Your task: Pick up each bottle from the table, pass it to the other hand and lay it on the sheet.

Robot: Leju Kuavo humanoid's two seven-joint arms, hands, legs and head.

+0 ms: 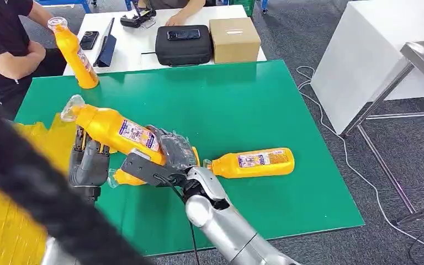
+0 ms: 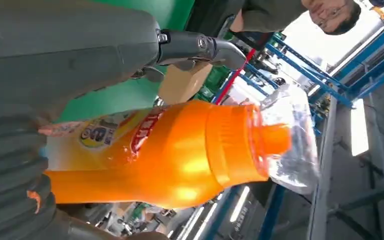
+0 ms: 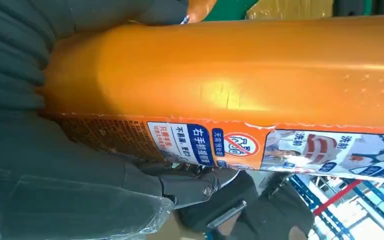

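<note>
Gripping the raised bottle (image 1: 118, 131) by its base, the right hand (image 1: 172, 150) should let go only once the left hand (image 1: 88, 160), fingers beneath its neck, closes firmly above the counter (image 1: 243, 99).

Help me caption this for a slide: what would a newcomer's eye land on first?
The glossy orange plastic bottle with a clear film-wrapped cap, held tilted above the green table mat, gripped by the right robot hand with the left robot hand at its neck end. Next, a matching orange bottle lying on its side just right of the hands, and another standing upright at the mat's far-left edge.
</note>
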